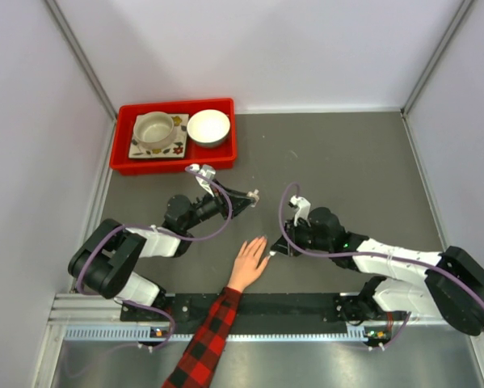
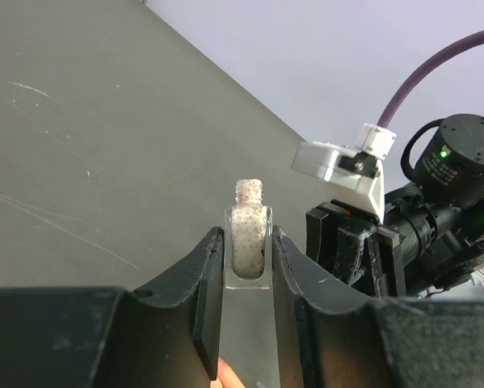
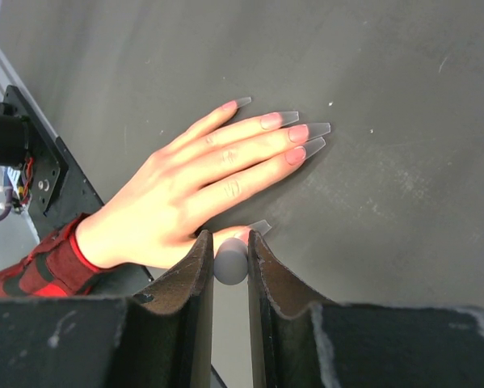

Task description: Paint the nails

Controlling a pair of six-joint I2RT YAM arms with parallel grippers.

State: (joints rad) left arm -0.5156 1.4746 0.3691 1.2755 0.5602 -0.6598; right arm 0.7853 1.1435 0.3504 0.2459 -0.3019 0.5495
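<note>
A light-skinned hand [image 1: 248, 263] with a red-and-black plaid sleeve [image 1: 205, 339] lies flat, palm down, on the grey table. Its long pale nails [image 3: 306, 133] show in the right wrist view, the thumb nail [image 3: 260, 227] just past my fingertips. My right gripper [image 3: 230, 250] is shut on a round grey brush cap [image 3: 230, 263] right at the thumb; it also shows in the top view [image 1: 272, 255]. The brush tip is hidden. My left gripper [image 2: 248, 259] is shut on an open clear polish bottle [image 2: 250, 238], held upright beyond the fingers, as the top view [image 1: 254, 196] also shows.
A red tray [image 1: 225, 155] at the back left holds a cup on a floral plate [image 1: 155, 131] and a white bowl [image 1: 208, 127]. The right arm's wrist [image 2: 435, 210] is close on the right in the left wrist view. White walls enclose the table.
</note>
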